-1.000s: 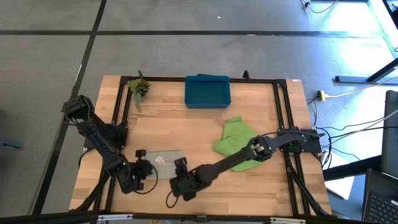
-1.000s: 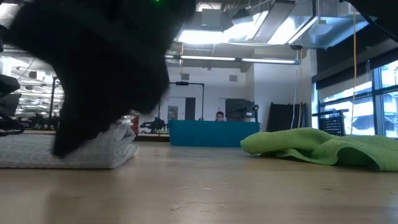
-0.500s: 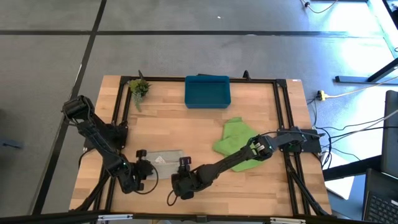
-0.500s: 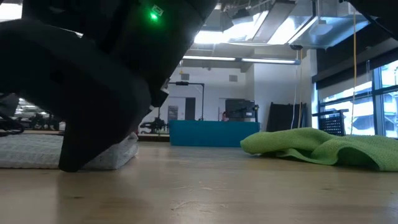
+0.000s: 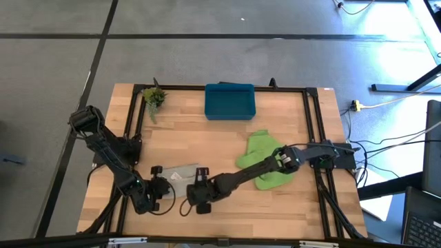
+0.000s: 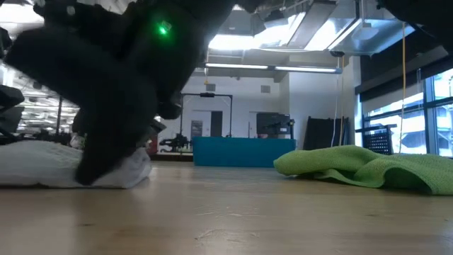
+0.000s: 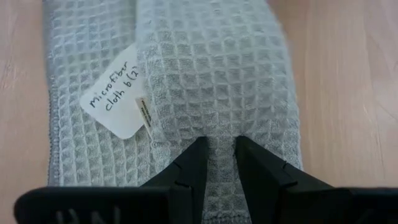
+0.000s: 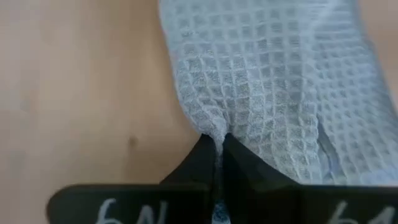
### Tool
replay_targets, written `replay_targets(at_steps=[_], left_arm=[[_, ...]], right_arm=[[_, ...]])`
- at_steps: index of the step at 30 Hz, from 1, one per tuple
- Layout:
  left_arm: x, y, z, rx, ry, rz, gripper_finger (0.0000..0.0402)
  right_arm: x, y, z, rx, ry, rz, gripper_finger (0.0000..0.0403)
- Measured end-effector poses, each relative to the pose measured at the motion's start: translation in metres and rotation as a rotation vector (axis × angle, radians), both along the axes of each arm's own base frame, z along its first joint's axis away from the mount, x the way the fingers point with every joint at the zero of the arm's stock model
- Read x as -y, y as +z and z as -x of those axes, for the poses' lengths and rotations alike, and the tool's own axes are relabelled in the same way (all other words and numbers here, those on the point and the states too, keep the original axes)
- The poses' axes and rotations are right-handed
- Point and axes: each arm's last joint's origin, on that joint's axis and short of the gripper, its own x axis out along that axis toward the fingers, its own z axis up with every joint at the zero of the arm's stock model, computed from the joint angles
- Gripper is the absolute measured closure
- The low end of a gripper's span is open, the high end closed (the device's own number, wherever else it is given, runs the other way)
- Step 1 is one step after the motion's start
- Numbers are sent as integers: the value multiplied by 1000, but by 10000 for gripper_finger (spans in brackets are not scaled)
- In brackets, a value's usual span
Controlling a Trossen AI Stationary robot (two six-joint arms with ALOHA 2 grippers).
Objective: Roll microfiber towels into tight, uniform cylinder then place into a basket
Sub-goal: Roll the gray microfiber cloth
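pinching: right gripper (image 8: 216, 142) clamped on a fold of the grey towel (image 8: 273, 87)
left gripper (image 7: 219, 144): part open over the same towel's other end
green towel (image 5: 260, 158): crumpled, mid-table
basket (image 5: 229, 101): far edge, well apart

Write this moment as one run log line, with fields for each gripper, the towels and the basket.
left gripper: part open over grey towel | right gripper: shut on grey towel | green towel: unrolled on table | basket: no towel inside
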Motion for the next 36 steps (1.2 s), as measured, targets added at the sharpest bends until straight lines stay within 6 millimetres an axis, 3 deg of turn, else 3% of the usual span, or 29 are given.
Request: replay_targets(at_steps=[10,27,36], left_arm=[[1,0,0,-19,-33,11,317],[2,0,0,-31,-185,-74,317],[2,0,0,-35,-192,-76,317]], right_arm=[[25,16,-13,-140,53,-466,389],[102,20,-32,-206,-108,-798,384],[121,27,-36,-257,-23,-1032,383]])
